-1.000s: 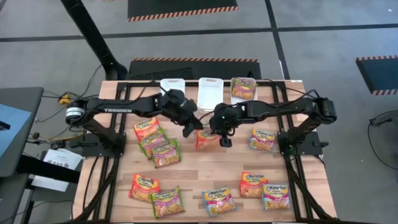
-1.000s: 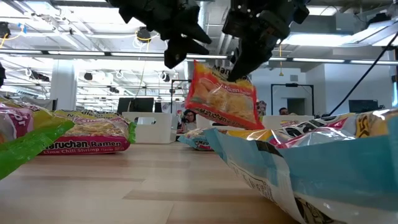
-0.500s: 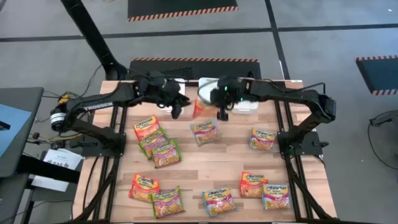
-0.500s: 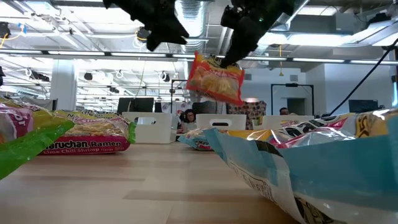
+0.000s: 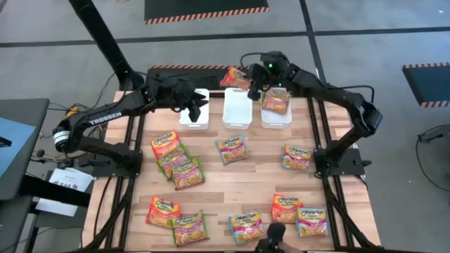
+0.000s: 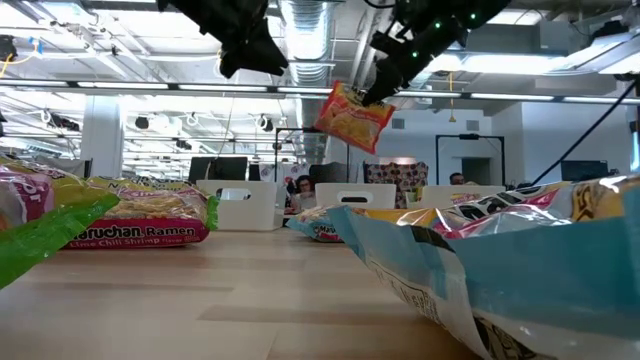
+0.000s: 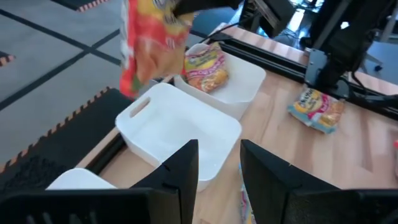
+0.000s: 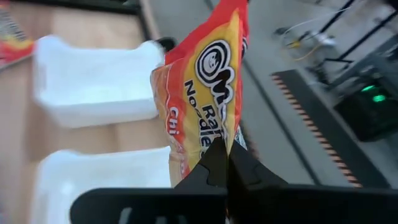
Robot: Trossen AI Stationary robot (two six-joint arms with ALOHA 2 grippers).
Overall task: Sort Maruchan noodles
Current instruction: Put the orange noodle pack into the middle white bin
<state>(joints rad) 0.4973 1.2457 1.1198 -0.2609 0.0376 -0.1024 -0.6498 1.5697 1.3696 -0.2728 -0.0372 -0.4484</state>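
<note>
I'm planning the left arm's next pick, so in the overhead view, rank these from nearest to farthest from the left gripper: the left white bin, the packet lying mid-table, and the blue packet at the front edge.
From the left gripper:
1. Left white bin, directly beneath it.
2. Mid-table packet, toward the centre.
3. Blue packet, far across at the front edge.

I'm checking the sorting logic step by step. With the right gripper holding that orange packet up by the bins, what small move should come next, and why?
Probably draw the right gripper back over a white bin and lower it before opening. In the high view its orange packet hangs past the table's far edge, beyond the middle bin. Which bin suits orange I cannot tell; the right bin already holds one packet.
</note>
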